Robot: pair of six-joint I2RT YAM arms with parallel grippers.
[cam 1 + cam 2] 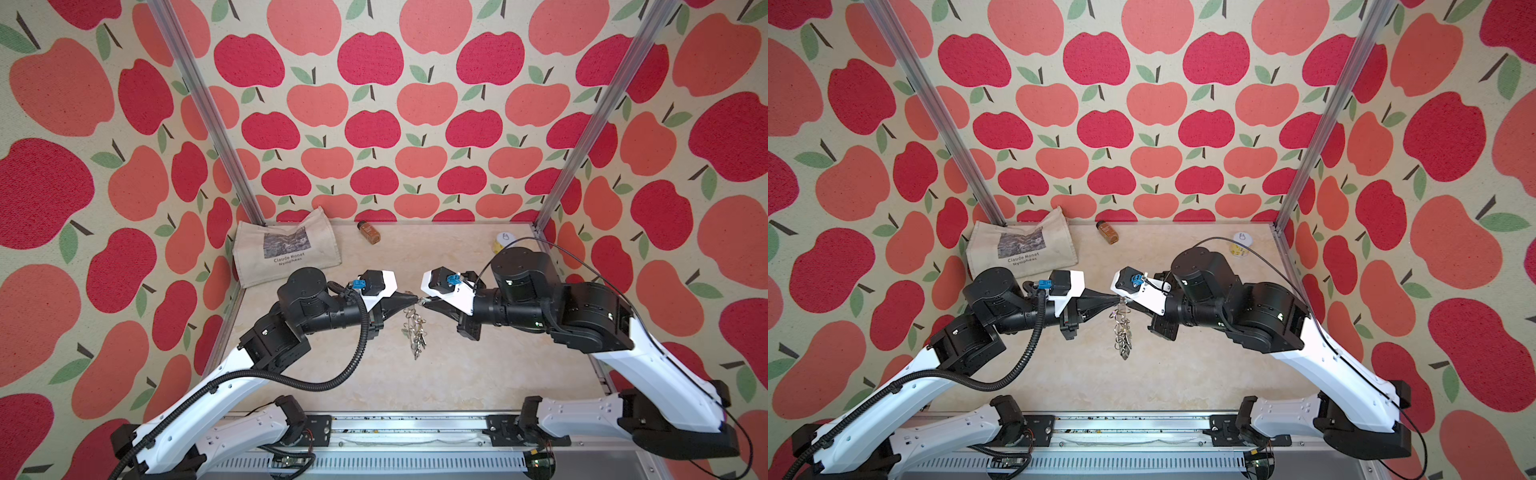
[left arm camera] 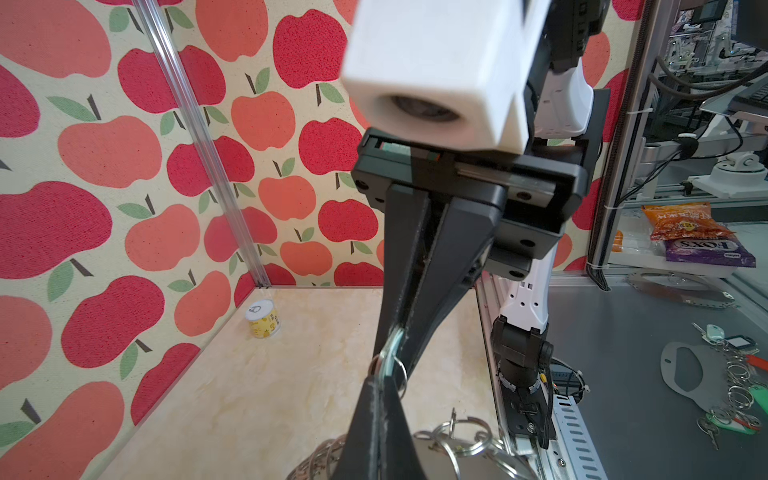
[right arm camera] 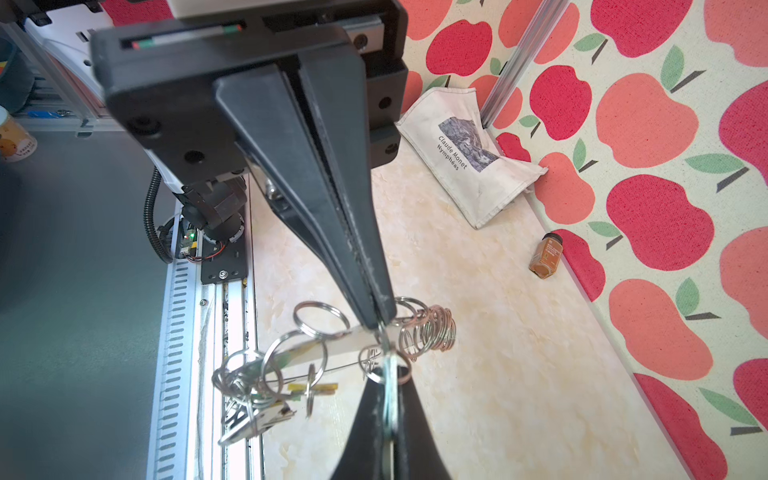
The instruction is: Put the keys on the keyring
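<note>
**Left gripper pinched on keyring, right on a pale green tag, mid-air over table centre**

keyring (image 3: 332, 347) hangs edge-on above mid table, clear of the surface, split rings bunched along it. A silvery key, the keys (image 3: 259, 419), dangles among the rings at its low end; tag not clear.

left gripper (image 3: 377, 322): narrow, clamped on the plate's top edge. right gripper (image 3: 386, 384): narrow, clamped on a slim pale green tag at the same spot. The two meet tip to tip.

Room: table (image 1: 457, 374) is bare under and in front of the hanging rings, out to the near rail. Apple-print walls close the back and both sides.

Writing: tote bag (image 1: 286, 249) in the back left corner reads "Claude Monet Nymphéas". It stands slumped, contents hidden.

Containers: spice jar (image 1: 369, 232) on its side at the back wall, brown inside, label too small to read. Small can (image 2: 262, 319) upright in the back right corner, pull-tab lid shut, yellow label.
</note>
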